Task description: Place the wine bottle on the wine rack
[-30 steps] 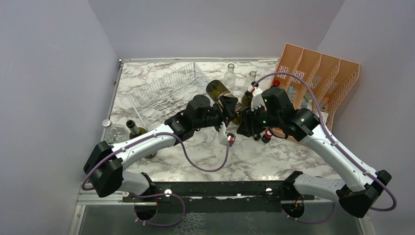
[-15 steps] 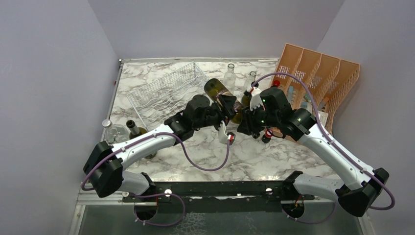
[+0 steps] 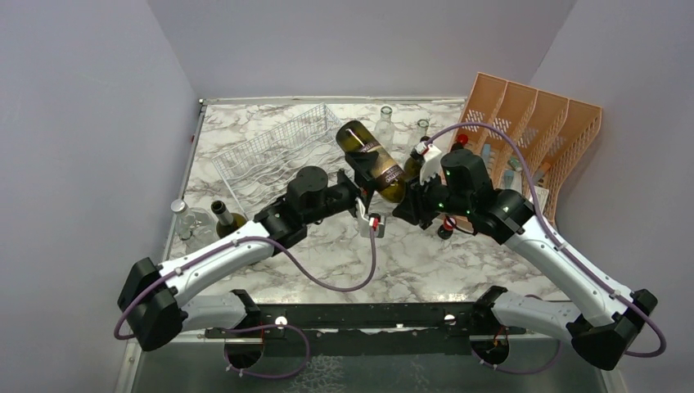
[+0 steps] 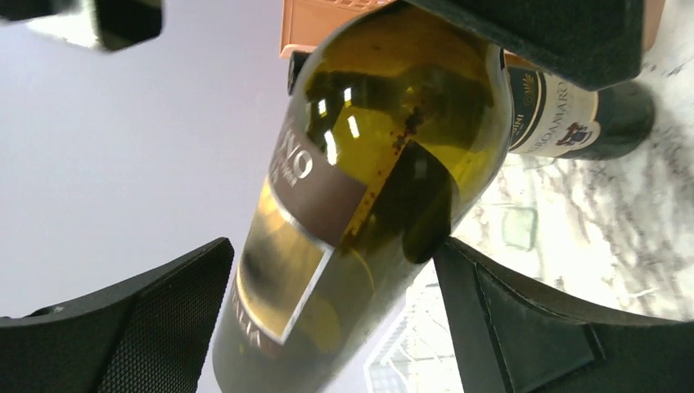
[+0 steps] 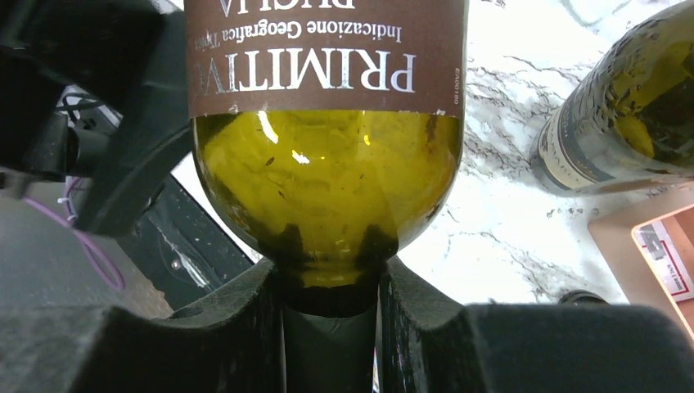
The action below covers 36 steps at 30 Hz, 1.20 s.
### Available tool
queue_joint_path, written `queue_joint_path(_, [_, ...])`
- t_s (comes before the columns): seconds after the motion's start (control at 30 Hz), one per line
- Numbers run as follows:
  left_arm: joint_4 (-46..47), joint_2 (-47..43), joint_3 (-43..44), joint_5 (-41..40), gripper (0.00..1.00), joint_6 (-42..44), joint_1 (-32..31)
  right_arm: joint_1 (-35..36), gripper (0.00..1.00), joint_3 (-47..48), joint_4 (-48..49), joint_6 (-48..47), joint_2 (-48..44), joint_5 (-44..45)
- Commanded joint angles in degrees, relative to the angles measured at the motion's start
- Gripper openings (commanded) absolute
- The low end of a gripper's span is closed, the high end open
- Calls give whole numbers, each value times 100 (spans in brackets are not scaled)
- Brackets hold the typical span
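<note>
The wine bottle [image 3: 372, 155] is olive green glass with a brown label. It hangs tilted over the table, base up toward the back left. My right gripper [image 3: 407, 205] is shut on its neck. In the right wrist view the neck [image 5: 330, 303] sits pinched between the fingers of the right gripper [image 5: 330, 332]. My left gripper [image 3: 365, 195] is open around the bottle's body [image 4: 360, 188]. In the left wrist view there is a gap at the left finger [image 4: 139, 327]. The silvery wire wine rack [image 3: 274, 151] stands at the back left, just beyond the bottle's base.
An orange slotted organizer [image 3: 532, 131] leans at the back right. Two clear bottles [image 3: 385, 123] stand behind the grippers. A dark labelled bottle [image 5: 622, 106] stands on the marble next to my right arm. Two more bottles [image 3: 221, 217] stand at the left edge.
The left gripper has let go of the bottle, opened wide and drawn back a little to the left. The right gripper closed on the neck, and the bottle's base has swung up and back.
</note>
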Motion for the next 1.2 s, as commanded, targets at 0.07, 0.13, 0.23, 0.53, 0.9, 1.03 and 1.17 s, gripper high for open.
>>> queue_joint_path(0.07, [423, -1136, -351, -302, 99, -1513, -32, 8, 1, -227, 827, -69, -100, -69])
queue_joint_path(0.13, [199, -1423, -441, -450, 99, -1735, -31, 8, 1, -288, 929, -53, -127, -198])
queue_joint_path(0.23, [190, -1900, -611, -579, 99, -2254, -28, 4, 1, -380, 1048, -56, -126, -343])
queue_joint_path(0.53, [-48, -2370, 109, -3377, 99, -6729, -30, 6, 1, -994, 1503, -153, -53, -1131])
queue_joint_path(0.9, [-1981, -2403, 974, -3555, 99, -8468, -28, 7, 1, -1562, 1871, -216, 459, -937])
queue_joint_path(1.03, [-1963, -2522, 1000, -3726, 99, -8636, -31, 17, 1, -1655, 2034, -195, 672, -844])
queue_joint_path(1.17, [-1964, -2490, 1059, -3761, 99, -8631, -24, 15, 1, -1660, 2137, -188, 936, -647])
